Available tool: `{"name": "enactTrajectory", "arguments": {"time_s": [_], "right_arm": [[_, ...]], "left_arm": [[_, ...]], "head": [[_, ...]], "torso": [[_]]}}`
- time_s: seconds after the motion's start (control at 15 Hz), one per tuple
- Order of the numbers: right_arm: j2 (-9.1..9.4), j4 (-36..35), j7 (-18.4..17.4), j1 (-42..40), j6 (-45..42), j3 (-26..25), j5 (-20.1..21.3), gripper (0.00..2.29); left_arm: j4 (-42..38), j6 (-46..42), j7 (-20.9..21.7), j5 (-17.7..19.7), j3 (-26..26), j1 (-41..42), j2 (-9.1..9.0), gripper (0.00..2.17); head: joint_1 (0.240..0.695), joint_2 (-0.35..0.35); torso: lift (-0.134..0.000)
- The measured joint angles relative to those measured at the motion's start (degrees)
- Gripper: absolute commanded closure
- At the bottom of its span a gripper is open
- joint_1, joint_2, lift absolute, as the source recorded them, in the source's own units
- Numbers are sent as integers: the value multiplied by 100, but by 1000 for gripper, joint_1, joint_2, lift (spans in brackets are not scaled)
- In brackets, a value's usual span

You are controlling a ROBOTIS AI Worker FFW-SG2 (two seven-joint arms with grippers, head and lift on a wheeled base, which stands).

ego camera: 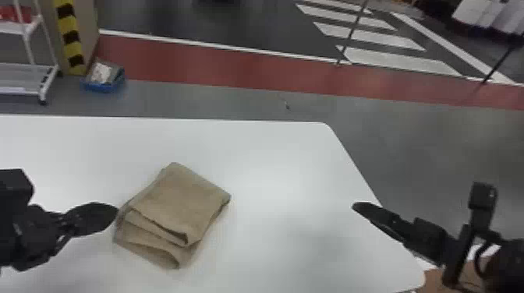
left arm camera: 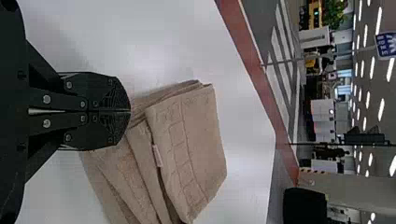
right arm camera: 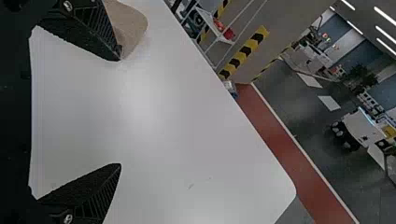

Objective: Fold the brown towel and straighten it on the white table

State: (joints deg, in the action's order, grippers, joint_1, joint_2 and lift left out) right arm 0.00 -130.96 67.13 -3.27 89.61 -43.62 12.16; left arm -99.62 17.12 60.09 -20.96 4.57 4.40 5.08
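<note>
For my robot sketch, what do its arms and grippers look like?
The left gripper and right gripper are black, with flat, tapering fingers, ribbed texture and silvery screws. The left arm is black and chunky. The right arm is black too, with a boxy block on a bracket and a dark, curved cable.

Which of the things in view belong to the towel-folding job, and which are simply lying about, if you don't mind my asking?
For the job:
- brown towel, folded in layers
- white table beneath it
- left gripper, shut, by the towel
- right gripper, open

Lying about:
- blue box on the floor
- white wheeled rack
</note>
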Motion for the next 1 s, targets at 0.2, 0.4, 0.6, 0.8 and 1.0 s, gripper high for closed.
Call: {"name": "enactTrajectory", "arguments": {"time_s": [0.2, 0.4, 0.6, 0.8, 1.0], "right_arm": [[0, 0, 37, -51, 0, -109, -40, 76], [0, 0, 37, -67, 0, -142, -74, 76], [0, 0, 34, -68, 0, -137, -90, 76], [0, 33, -18, -16, 0, -6, -42, 76], [0, 138, -262, 168, 0, 459, 150, 76]], "left_arm": [[105, -16, 249, -80, -24, -33, -3, 2145], [119, -17, 633, -23, -26, -6, -13, 2145], [-6, -27, 859, 48, -26, 116, -16, 2145], [-123, -29, 1153, 186, -34, 215, -26, 2145], [-144, -26, 1174, 195, -231, 228, -50, 2145]], "head": [[695, -314], [695, -340], [695, -350], [695, -350], [695, -350]], "torso": [[-124], [-124], [-124], [-124], [-124]]}}
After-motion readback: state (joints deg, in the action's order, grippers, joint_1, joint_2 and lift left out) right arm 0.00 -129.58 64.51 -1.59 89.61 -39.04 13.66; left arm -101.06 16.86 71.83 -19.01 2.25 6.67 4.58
